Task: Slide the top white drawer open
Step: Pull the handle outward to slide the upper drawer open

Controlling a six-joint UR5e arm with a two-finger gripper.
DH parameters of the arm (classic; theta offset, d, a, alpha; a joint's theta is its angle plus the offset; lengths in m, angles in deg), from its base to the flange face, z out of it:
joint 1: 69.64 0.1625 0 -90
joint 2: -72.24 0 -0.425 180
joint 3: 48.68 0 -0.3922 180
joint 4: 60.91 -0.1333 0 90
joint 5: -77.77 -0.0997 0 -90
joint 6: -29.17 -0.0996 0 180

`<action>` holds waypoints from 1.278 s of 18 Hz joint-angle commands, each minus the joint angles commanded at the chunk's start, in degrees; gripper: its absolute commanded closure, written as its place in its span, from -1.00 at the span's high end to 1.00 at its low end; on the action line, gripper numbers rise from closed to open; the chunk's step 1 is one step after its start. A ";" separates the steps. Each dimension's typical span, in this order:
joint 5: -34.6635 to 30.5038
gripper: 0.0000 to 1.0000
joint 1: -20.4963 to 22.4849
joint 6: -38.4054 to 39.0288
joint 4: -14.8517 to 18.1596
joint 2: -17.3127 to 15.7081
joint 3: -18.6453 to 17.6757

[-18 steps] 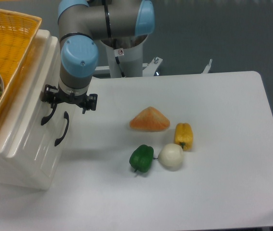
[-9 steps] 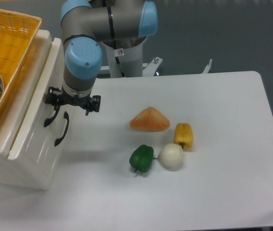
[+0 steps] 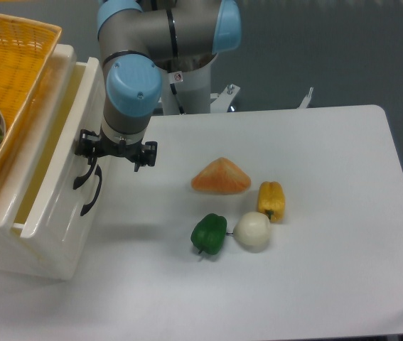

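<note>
Gripper first: we see it at the front of the small cabinet, pointing down over the curved black handle of the top white drawer, with the wrist's blue cap above the two black fingers; it looks hooked on the handle's upper end, with the fingers spread wide apart. We judge the task partly done: the top white drawer stands out from the cabinet body at the table's left side, with a strip of pale yellowish interior showing between its front panel and the cabinet top. How much travel is left we cannot say, since the rear of the drawer is hidden under the yellow wicker basket that sits on the cabinet and holds a plate of fruit at the frame's edge. The lower drawer's handle lies just beside the upper one, and that drawer appears shut. Out on the white table, well apart from the cabinet, lie an orange cone-shaped piece, a yellow bell pepper, a green bell pepper and a white round vegetable. We see nothing between the drawer front and these items, so the pull path looks open for now; the green pepper would be nearest if the drawer came far out.
</note>
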 joint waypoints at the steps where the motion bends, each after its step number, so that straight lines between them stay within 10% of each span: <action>1: -0.09 1.00 0.09 -0.26 0.00 0.09 -0.09; 23: -2.28 1.00 6.59 -7.29 0.35 0.00 -0.17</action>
